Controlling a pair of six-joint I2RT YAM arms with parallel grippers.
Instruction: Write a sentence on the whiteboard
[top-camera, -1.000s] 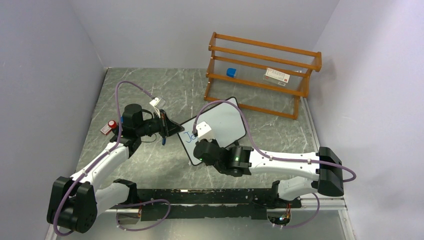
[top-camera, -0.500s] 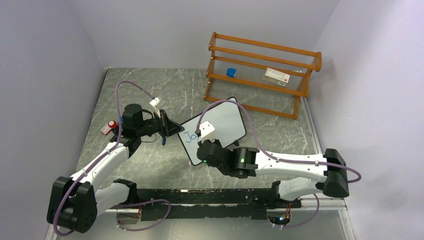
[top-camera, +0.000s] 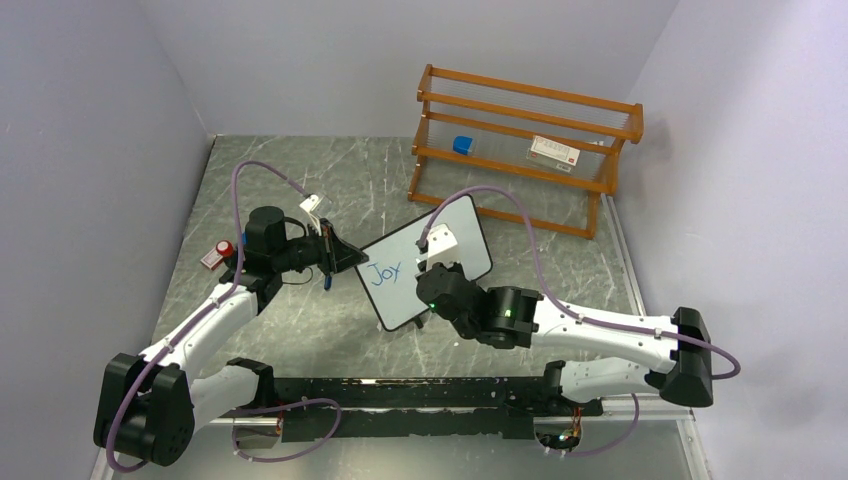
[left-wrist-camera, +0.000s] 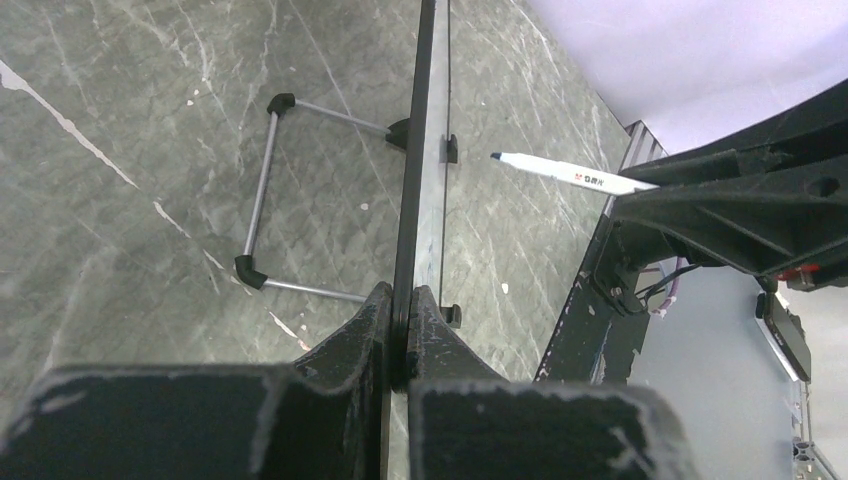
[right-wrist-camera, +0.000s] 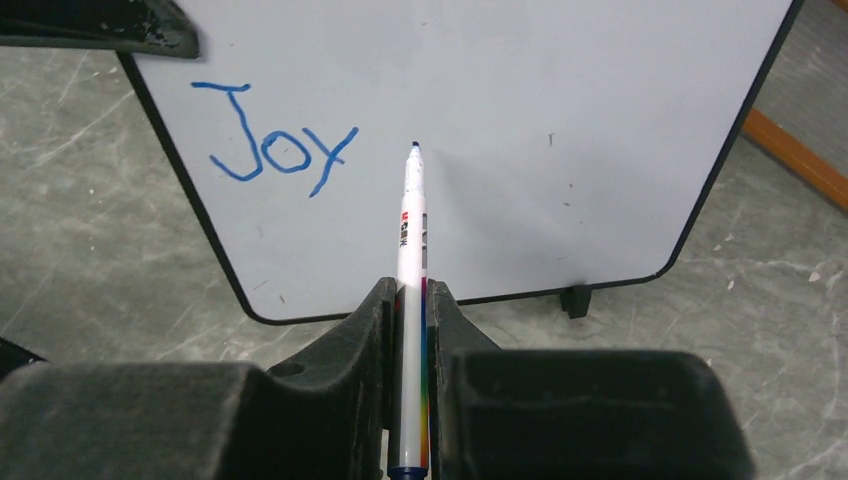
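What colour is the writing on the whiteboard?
The writing is blue, clearest in the right wrist view.

Right end effector (right-wrist-camera: 410, 300) with marker (right-wrist-camera: 412, 225) shifted rightward along whiteboard (right-wrist-camera: 560, 120); writing (right-wrist-camera: 280, 150) now reads "Joy", earlier "Jo".

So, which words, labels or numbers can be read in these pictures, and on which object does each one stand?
"Joy": blue handwriting on the small white whiteboard with black frame.
Print on the thin white marker pen: red logo and tiny characters, too small to read.
Label on the white box in the orange wooden rack: red print, too blurred to read.
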